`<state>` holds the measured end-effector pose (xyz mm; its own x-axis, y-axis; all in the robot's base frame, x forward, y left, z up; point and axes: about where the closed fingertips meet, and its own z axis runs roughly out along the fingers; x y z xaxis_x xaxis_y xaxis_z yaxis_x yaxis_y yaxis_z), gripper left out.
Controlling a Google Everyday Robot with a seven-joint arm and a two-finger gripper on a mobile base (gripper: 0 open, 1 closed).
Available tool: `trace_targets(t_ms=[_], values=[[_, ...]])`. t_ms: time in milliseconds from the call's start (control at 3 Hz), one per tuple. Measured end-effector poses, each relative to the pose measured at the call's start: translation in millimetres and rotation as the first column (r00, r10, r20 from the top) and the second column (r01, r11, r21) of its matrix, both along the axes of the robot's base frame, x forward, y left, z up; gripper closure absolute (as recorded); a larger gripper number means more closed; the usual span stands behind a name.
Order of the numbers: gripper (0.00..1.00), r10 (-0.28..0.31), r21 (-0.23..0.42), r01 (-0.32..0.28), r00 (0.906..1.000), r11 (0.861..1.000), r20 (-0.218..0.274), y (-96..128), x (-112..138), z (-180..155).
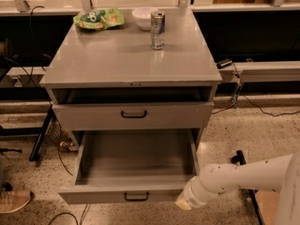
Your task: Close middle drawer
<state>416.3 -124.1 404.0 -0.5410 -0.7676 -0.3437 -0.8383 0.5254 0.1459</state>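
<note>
The middle drawer (136,163) is pulled far out of the grey cabinet. It has a long bare grey tray and a low front panel with a small dark loop handle (137,197). My gripper (186,202) is at the end of the white arm that comes in from the lower right. It is at the right end of the drawer's front panel, close against it. The taller-fronted top drawer (133,115) sits above, a little way out. The lowest drawer is hidden under the open one.
On the cabinet top (117,60) stand a metal can (157,30), a white bowl (144,17) and a green snack bag (98,19). Cables lie on the speckled floor on both sides. A shoe (11,200) is at the lower left.
</note>
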Motion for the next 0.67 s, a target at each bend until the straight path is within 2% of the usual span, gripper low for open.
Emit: trace_targets(t_ms=[333,667], values=[[1.00,0.050,0.016,-0.052,0.9949,0.999,0.088,7.6,22.7,5.3],[1.00,0.094,0.027,-0.101,0.9768,0.995,0.193,22.0,56.0,9.2]])
